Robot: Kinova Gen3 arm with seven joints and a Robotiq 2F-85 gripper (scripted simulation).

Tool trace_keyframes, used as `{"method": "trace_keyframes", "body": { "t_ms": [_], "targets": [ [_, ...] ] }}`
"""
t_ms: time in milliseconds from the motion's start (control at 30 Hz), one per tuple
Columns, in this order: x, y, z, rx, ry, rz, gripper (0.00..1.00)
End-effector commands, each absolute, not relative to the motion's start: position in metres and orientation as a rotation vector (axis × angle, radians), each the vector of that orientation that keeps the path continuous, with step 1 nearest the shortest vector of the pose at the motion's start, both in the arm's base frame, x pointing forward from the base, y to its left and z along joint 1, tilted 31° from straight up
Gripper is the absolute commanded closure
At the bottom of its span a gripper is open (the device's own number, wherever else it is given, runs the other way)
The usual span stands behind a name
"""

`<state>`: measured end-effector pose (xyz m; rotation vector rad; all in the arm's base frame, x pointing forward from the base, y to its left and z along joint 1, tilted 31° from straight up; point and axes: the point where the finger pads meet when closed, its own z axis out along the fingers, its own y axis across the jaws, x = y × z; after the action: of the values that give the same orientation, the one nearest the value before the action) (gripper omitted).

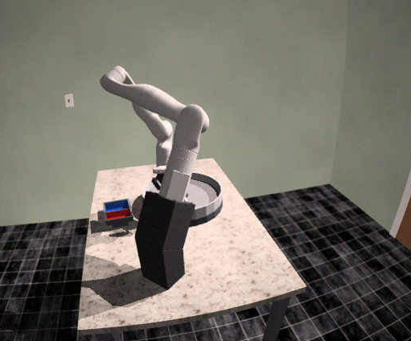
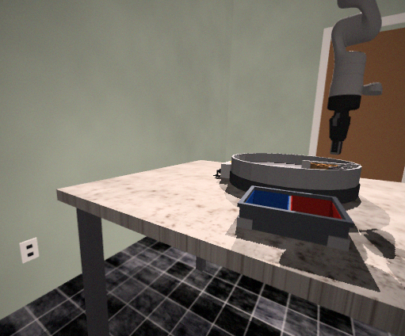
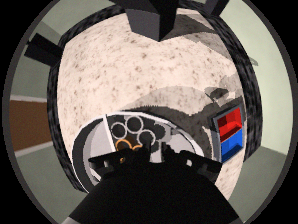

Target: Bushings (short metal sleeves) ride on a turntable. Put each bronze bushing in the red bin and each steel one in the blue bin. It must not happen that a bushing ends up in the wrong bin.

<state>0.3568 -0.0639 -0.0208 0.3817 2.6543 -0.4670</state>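
The grey turntable (image 2: 296, 170) stands on the marble table and also shows in the top view (image 1: 203, 195). Several bushings (image 3: 136, 132) lie clustered on it, most steel grey and at least one bronze (image 3: 123, 143); a bronze glint (image 2: 327, 164) shows above the rim. My gripper (image 2: 336, 148) hangs upright a little above the far side of the turntable. Its fingers stand close together with nothing between them. The grey tray beside the turntable holds the blue bin (image 2: 269, 198) and the red bin (image 2: 315, 206), both empty as far as I can see.
A tall dark angular block (image 1: 163, 237) stands on the table in front of the turntable and hides part of it in the top view. The bin tray (image 1: 117, 210) sits near the table's left edge. A brown door (image 2: 379, 119) is behind the arm.
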Motion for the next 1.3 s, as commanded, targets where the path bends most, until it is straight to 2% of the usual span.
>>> {"method": "trace_keyframes", "body": {
  "t_ms": [0,1267],
  "targets": [
    [0.355,-0.070,-0.024,0.386,2.657,-0.485,0.82],
    [0.368,-0.087,-0.058,0.387,2.658,-0.489,0.82]
  ]
}}
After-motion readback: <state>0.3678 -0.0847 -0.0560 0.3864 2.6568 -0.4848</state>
